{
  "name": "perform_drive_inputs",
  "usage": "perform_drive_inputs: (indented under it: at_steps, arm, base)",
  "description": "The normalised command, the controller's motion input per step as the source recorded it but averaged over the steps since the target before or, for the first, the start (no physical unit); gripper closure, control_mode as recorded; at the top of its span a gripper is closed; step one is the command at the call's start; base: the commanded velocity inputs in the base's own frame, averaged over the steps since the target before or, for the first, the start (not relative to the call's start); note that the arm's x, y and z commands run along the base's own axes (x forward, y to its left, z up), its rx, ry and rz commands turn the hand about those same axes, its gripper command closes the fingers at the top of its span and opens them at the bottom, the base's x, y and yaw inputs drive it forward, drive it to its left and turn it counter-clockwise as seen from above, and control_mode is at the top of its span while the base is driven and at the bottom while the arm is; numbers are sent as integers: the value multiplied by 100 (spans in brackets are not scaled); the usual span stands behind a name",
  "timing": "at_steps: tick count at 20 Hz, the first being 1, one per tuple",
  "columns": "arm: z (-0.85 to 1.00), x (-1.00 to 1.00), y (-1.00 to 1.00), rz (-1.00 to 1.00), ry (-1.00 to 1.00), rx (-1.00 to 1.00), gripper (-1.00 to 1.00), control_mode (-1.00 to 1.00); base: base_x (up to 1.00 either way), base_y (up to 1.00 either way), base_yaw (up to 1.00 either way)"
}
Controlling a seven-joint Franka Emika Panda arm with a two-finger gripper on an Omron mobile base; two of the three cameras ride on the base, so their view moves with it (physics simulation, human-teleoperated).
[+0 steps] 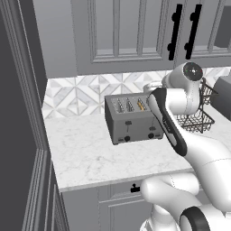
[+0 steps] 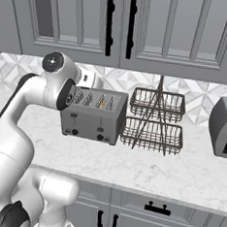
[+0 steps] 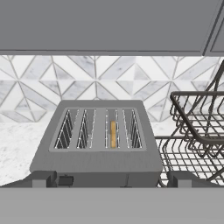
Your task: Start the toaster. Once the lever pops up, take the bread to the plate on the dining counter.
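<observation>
The toaster (image 3: 97, 140) is positioned on the marble worktop (image 1: 90, 153) against the chevron-tiled backsplash (image 3: 65, 78), below the grey wall cabinets (image 2: 142, 25). Four slots are provided in its top. The bread (image 3: 113, 134) is seated in the third slot from the left, as seen in the hand view, with only its golden-tan upper edge exposed; the remaining three slots are seen to hold nothing. Two black levers and two black knobs are carried on the toaster's front face.

A two-tier black wire basket (image 2: 155, 120) is placed just beside the toaster on its right; nothing is seen in either tier. A grey appliance (image 2: 224, 127) is located further right along the worktop, well apart from the toaster.

No brand, label or readable writing is visible on any item.

The gripper (image 3: 111, 180) is held above and in front of the toaster, with its two dark finger tips spread to their full width, one near each lower corner of the hand view. Nothing is held between them and nothing is touched.
</observation>
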Motion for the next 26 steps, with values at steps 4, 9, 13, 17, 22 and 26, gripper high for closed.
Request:
perform_drive_inputs:
  at_steps: [4, 9, 13, 17, 22, 26]
  arm:
    - [0, 0, 0, 0, 0, 0, -100, -100]
    - [0, 0, 0, 0, 0, 0, -100, -100]
    - [0, 0, 0, 0, 0, 0, -100, -100]
    - [0, 0, 0, 0, 0, 0, -100, -100]
    - [0, 0, 0, 0, 0, 0, -100, -100]
    - [0, 0, 0, 0, 0, 0, -100, -100]
  base:
    - [0, 0, 0]
    - [0, 0, 0]
    - [0, 0, 0]
    - [0, 0, 0]
    - [0, 0, 0]
    - [0, 0, 0]
